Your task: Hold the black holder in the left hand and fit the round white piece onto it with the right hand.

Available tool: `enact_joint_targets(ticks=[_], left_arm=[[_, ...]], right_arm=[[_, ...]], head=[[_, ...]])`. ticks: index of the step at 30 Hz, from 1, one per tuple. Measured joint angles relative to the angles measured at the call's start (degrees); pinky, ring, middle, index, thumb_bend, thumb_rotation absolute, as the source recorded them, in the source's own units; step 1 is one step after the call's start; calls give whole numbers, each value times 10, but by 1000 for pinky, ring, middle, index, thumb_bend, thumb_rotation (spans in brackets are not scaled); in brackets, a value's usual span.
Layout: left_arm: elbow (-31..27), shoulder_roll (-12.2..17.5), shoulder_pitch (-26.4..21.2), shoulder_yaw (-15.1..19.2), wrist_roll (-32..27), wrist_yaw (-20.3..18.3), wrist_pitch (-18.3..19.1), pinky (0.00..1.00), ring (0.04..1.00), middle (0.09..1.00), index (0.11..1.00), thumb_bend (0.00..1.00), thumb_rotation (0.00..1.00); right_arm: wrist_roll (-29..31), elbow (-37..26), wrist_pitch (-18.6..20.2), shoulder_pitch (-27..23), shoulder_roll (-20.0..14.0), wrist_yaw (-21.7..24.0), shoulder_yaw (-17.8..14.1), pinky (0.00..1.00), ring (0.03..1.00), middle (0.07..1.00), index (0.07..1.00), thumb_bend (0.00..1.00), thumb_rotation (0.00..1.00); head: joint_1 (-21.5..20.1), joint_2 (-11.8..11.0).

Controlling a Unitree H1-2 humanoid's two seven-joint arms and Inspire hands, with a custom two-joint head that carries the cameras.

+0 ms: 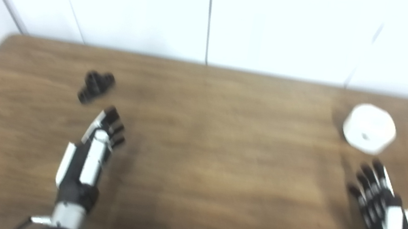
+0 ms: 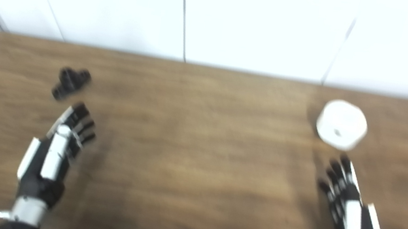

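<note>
Pretty blurry shot. Small black plastic holder (image 1: 95, 85) lying far left on the brown wooden table (image 1: 221, 165), just past the empty left hand (image 1: 92, 150), fingers loosely spread. Round white piece (image 1: 369, 128) far right, just beyond the right hand (image 1: 383, 203), also spread and empty.

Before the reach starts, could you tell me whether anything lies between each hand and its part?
Nothing visible: bare wooden table separates the left hand from the small black holder, and the right hand from the round white piece.
</note>
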Motion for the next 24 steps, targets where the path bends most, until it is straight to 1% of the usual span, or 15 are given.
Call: enact_joint_targets(ticks=[3, 4, 5, 6, 8, 12, 14, 17, 19, 21, 24], left_arm=[[4, 0, 0, -6, 0, -1, -2, 912, 921, 955, 940, 339, 768], [7, -1, 0, -7, -1, -1, -3, 907, 917, 951, 933, 360, 735], [9, -1, 0, -9, -1, -1, -3, 907, 917, 951, 932, 362, 731], [10, -1, 0, -9, -1, -1, -3, 873, 895, 930, 912, 380, 693], [17, -3, 0, -9, 3, 0, -4, 861, 886, 923, 906, 371, 660], [23, -2, 0, -11, 9, 0, -5, 871, 895, 934, 917, 367, 653], [23, -3, 0, -11, 10, 1, -4, 871, 892, 930, 912, 385, 644], [23, -3, 0, -11, 13, 1, -5, 855, 890, 926, 913, 371, 622], [23, -2, 0, -13, 16, 1, -5, 827, 883, 924, 915, 379, 604], [23, -2, 1, -14, 20, 1, -5, 822, 883, 925, 915, 395, 595], [23, -2, 2, -17, 24, 0, -9, 835, 897, 929, 918, 411, 539]], right_arm=[[0, 13, -22, 0, 0, 0, 0, 915, 957, 980, 1000, 646, 1000], [0, 14, -23, 0, 0, 0, 0, 904, 951, 976, 1000, 596, 1000], [0, 14, -24, 0, 0, 0, 0, 903, 950, 976, 1000, 591, 1000], [0, 15, -25, 0, 0, 0, 0, 903, 952, 976, 1000, 566, 1000], [0, 23, -37, 0, 0, 0, 0, 915, 960, 980, 1000, 560, 1000], [1, 30, -49, 0, -1, 0, 0, 933, 970, 986, 1000, 552, 1000], [2, 31, -51, 0, -1, 0, 0, 937, 973, 988, 1000, 560, 1000], [3, 31, -52, 0, -1, 0, 0, 939, 974, 987, 1000, 547, 1000], [4, 31, -55, 3, -8, 1, 3, 937, 975, 987, 1000, 515, 1000], [7, 31, -63, 14, -18, 2, 7, 934, 972, 986, 1000, 517, 1000], [12, 31, -69, 23, -21, 1, 9, 932, 968, 985, 1000, 514, 1000]], head=[[7, -7], [18, -14], [18, -14], [18, -15], [29, -23], [28, -26], [25, -28], [23, -29], [23, -28], [20, -26], [19, -25]])
